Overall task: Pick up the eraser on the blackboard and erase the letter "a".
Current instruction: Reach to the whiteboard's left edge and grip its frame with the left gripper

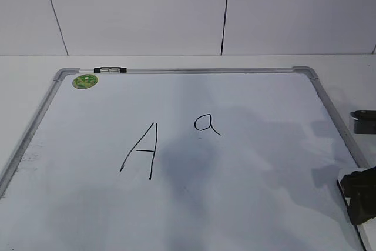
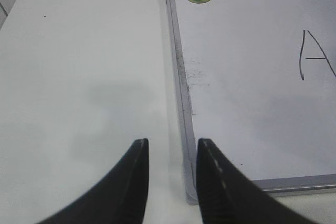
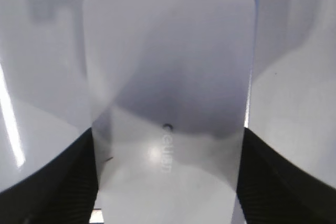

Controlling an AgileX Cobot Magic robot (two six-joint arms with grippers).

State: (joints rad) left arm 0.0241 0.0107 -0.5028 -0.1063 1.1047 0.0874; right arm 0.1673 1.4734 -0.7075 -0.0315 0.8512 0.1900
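Note:
The eraser, a white rounded block with tiny grey lettering, fills the right wrist view. My right gripper has a dark finger against each long side and is closing on it. In the exterior view that gripper is at the blackboard's right edge, low over the surface, and hides part of the eraser. The blackboard is a white board in a silver frame. The letter "a" is near its middle, far left of the gripper. My left gripper is open and empty over the table by the board's near left corner.
A capital "A" is drawn left of the small "a". A round green magnet sits in the board's far left corner. A black-and-silver clip is on the top frame. A dark arm part is beyond the right frame.

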